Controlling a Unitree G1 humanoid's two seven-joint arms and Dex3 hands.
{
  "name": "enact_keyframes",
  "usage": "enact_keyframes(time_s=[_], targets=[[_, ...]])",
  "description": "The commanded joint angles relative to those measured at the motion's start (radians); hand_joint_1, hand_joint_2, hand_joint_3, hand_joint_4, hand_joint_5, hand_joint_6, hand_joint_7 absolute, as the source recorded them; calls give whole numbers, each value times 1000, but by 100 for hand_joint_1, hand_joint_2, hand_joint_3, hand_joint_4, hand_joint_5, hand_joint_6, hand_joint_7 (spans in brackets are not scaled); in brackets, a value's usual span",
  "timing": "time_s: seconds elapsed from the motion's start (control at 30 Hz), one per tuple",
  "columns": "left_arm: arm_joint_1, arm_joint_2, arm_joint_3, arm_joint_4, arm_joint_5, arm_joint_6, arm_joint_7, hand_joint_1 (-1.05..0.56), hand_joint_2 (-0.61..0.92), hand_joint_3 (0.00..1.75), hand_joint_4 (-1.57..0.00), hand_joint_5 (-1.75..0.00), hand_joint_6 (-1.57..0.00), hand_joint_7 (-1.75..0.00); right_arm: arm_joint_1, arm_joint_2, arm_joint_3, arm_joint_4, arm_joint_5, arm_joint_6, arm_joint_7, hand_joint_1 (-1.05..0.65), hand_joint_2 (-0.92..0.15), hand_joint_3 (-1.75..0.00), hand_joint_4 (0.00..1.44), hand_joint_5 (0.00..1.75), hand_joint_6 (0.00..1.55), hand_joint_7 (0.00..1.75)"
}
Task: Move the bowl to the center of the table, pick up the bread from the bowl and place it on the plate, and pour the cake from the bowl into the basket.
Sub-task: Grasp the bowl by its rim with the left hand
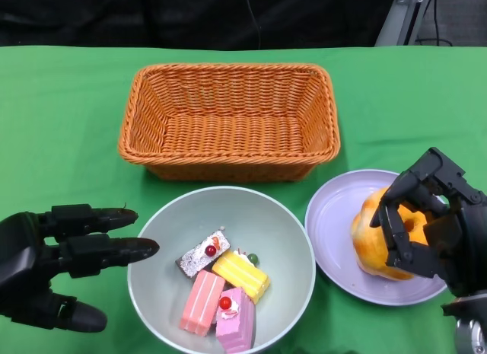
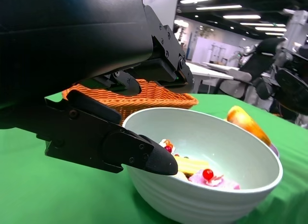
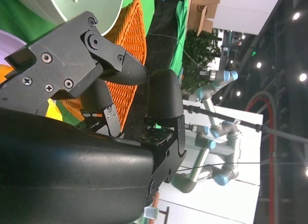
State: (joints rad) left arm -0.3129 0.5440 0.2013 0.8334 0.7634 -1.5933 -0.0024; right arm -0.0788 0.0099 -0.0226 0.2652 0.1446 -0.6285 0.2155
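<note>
On my screen the left hand (image 1: 57,255) sat at the near left of the green table (image 1: 61,118), released and holding nothing, its fingers (image 1: 106,247) spread and stretched toward the bowl. The fingertips stopped just beside the rim; in the left wrist view one fingertip (image 2: 154,159) overlapped the rim, but I could not tell whether it touched.

The pale green bowl (image 1: 285,240) stood at the near centre of the table, upright and open side up. Inside lay four cake pieces: a dark slice with a red berry (image 1: 202,253), a yellow bar (image 1: 240,274), a striped pink slice (image 1: 202,302) and a pink piece topped with a red ball (image 1: 236,320). The yellow bar's long axis ran from far left to near right; the striped slice ran mostly near to far.

Behind the bowl, the orange wicker basket (image 1: 228,118) stood close to its far rim, long axis left to right across the table, between the bowl and the table's far edge.

Right of the bowl, just beside it, was the lavender plate (image 1: 338,217). The orange-brown bread (image 1: 369,247) rested on the plate's right half. The right hand (image 1: 426,221) covered it from the right, fingers (image 1: 392,232) curled in the air above the loaf, not grasping it.
</note>
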Motion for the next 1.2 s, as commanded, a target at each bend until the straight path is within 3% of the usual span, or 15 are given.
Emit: enact_keyframes(time_s=[0.03, 0.3, 0.47, 0.67, 0.83, 1.0, 1.2], targets=[[-20, 39, 22, -27, 76, -21, 64, -59, 92, 2, -48, -1, -53, 0, -3, 3, -14, -14, 14, 9, -13, -13, -50, -119, 65, 175, 49, 163], [-33, 63, 9, -74, 244, -10, 233, -55, 92, 2, -51, -2, -56, -1, -3, 4, -14, -16, 36, 27, 5, -14, -50, -119, 65, 175, 49, 163], [-29, 92, -51, -142, 397, 44, 444, -52, 92, 4, -56, -4, -61, -3, 1, 5, -16, -21, 18, 29, -12, -14, -50, -119, 65, 175, 49, 164], [-44, 181, -304, -231, 645, 251, 930, -46, 92, 16, -67, -6, -71, -4, 2, 11, -16, -22, 20, 38, -17, -13, -50, -121, 65, 175, 49, 164], [-100, 250, -532, -213, 731, 382, 1212, -44, 92, 13, -72, -7, -75, -3, 5, 12, -14, -31, 9, 45, -26, -13, -49, -122, 65, 175, 49, 165], [-178, 283, -733, -183, 773, 474, 1374, -44, 92, 13, -76, -8, -77, -4, 7, 15, -13, -32, 8, 46, -30, -13, -49, -122, 65, 175, 48, 165], [-246, 306, -887, -153, 770, 520, 1425, -47, 92, 9, -80, -7, -80, -3, 11, 19, -13, -39, 23, 59, -26, -15, -47, -122, 66, 175, 49, 163]])
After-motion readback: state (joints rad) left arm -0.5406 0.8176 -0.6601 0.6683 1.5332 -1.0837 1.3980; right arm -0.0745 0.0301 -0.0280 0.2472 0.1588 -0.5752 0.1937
